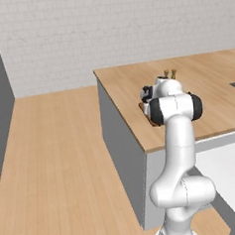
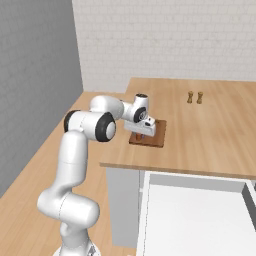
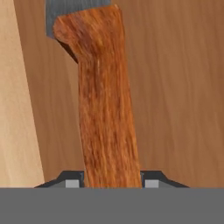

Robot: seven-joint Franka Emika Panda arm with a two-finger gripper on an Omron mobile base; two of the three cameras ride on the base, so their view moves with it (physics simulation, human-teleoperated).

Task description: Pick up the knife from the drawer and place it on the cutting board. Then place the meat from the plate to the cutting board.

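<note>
Above the dark board (image 3: pixel 183 87) I see one knife (image 3: pixel 105 109), orange-brown handle, grey blade, between my fingers (image 3: pixel 71 181); grip state unclear.

knife (image 3: pixel 105 96): orange-brown wood handle, grey blade stub at top of hand view; handle sits between end effector fingertips, over the board
cutting board (image 2: pixel 152 134): dark brown rectangle, flat on counter (image 2: pixel 215 130) near its left front corner
drawer (image 2: pixel 195 220): pulled open, white inside
</note>
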